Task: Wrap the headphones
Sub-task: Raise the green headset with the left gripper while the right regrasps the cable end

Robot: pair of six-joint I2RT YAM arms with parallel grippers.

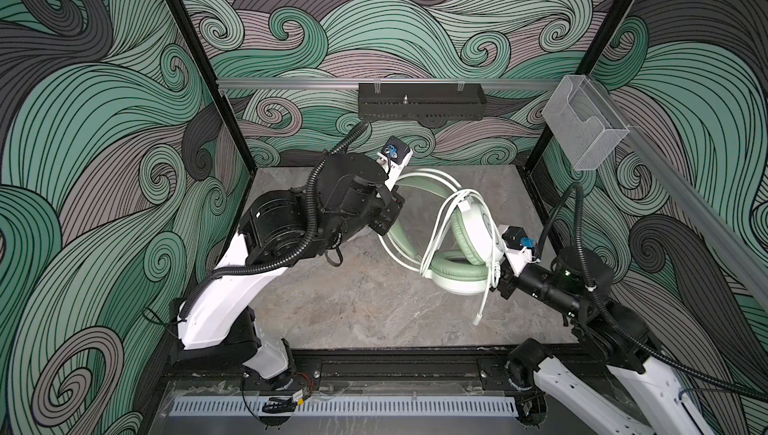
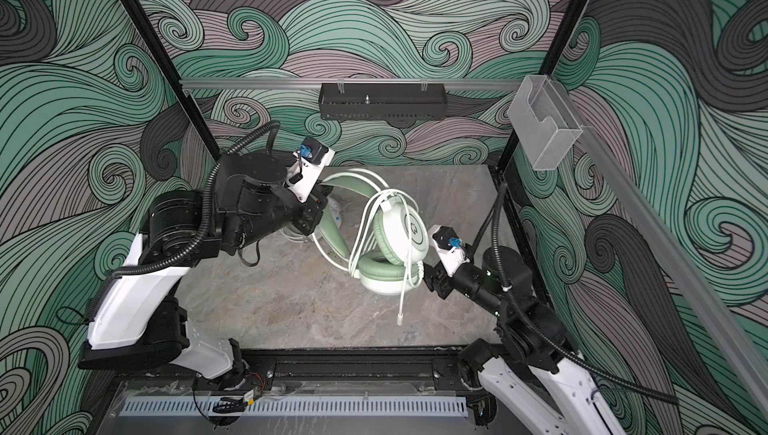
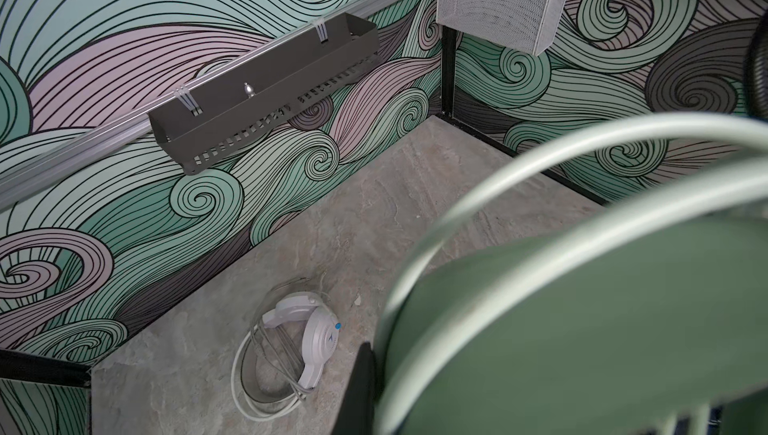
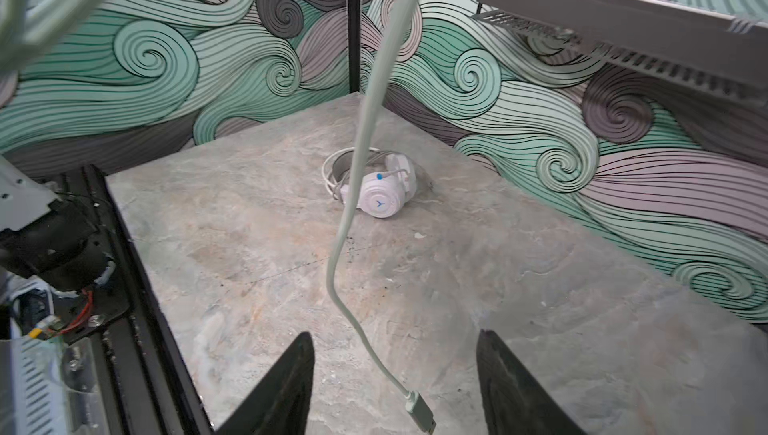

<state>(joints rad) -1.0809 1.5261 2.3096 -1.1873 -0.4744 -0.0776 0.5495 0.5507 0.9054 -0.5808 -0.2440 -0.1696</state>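
Since the left gripper (image 1: pixel 386 221) clenches the mint headset (image 1: pixel 457 264) above the table's (image 1: pixel 353 312) middle and the right gripper (image 4: pixel 395 334) gapes released (cable (image 4: pixel 332 270) dangling just before its jaws), best pinch near the plug (image 4: pixel 419 410) — then loop it round the headset, slowly.

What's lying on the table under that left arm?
A white headset with its cable in loops lies on the table. In a top view the left arm covers most of it.
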